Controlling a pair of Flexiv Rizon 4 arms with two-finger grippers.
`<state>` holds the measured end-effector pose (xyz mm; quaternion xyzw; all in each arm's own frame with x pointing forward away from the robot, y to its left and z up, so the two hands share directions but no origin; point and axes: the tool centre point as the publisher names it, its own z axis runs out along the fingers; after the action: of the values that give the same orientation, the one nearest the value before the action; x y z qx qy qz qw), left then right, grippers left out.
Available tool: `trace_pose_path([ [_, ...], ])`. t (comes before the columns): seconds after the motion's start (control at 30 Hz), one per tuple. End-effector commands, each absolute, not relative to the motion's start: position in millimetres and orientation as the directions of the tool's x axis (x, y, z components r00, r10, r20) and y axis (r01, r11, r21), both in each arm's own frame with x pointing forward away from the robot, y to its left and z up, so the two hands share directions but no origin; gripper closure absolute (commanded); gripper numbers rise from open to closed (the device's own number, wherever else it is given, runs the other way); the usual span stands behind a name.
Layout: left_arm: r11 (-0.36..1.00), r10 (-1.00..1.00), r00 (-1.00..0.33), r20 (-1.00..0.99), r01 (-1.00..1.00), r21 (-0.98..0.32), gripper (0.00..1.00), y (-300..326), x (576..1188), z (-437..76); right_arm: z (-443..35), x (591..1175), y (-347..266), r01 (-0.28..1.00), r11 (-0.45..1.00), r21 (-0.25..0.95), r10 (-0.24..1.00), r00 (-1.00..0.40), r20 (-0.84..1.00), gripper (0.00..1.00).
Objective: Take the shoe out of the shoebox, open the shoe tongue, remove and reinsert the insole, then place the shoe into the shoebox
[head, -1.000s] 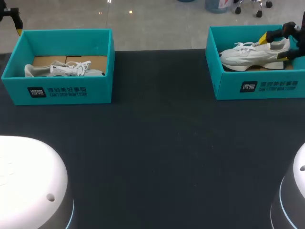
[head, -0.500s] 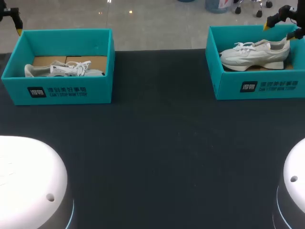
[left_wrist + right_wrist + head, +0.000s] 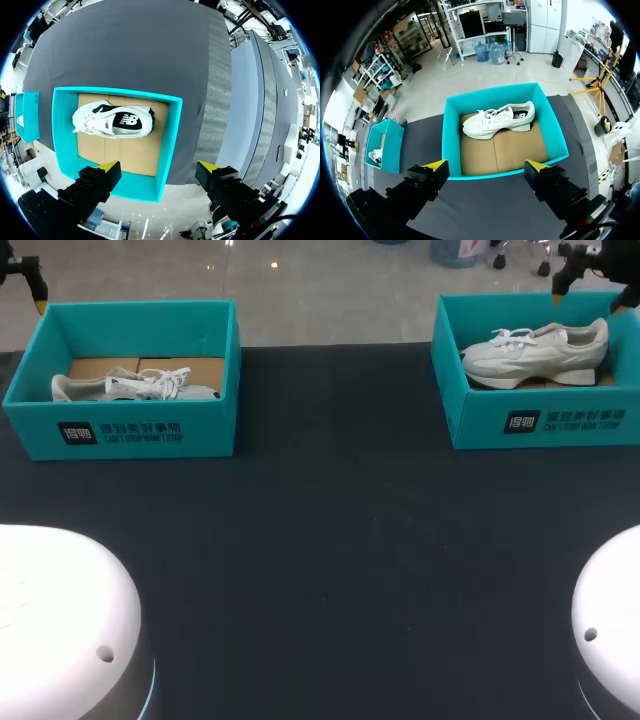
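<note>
White shoe (image 3: 535, 352) lies in the teal shoebox (image 3: 500, 422) at upper right, with the right gripper (image 3: 486, 165) and the left gripper (image 3: 157, 165) both open and empty, so placing seems done and the next move only needs to clear away.

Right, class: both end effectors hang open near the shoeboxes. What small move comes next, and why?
Probably settle the right end effector clear of its shoebox and keep the left one still near the white sneaker lying on its side in the left shoebox. It hangs open over that box's wall; the second sneaker stands in the right shoebox, with the right end effector open near it.
</note>
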<state>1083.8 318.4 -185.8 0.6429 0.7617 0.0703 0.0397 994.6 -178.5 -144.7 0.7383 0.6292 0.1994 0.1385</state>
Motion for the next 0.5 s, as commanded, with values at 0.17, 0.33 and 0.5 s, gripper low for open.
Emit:
trace_pose_path([
  [0.17, 0.162, 0.985, -0.169, 0.031, 0.974, 0.158, 0.00, 319, 1083, -185, -143, 996, -176, 0.875, -0.171, 0.452, 0.985, 0.162, 0.059, 0.00],
  [0.33, 0.162, 0.985, -0.169, 0.031, 0.974, 0.158, 0.00, 319, 1083, -185, -147, 1001, -177, 0.873, -0.151, 0.463, 0.988, 0.153, 0.033, 0.00],
  [0.5, 0.162, 0.985, -0.169, 0.031, 0.974, 0.158, 0.00, 319, 1083, -185, -163, 1031, -195, 0.876, -0.137, 0.463, 0.986, 0.165, -0.021, 0.00],
])
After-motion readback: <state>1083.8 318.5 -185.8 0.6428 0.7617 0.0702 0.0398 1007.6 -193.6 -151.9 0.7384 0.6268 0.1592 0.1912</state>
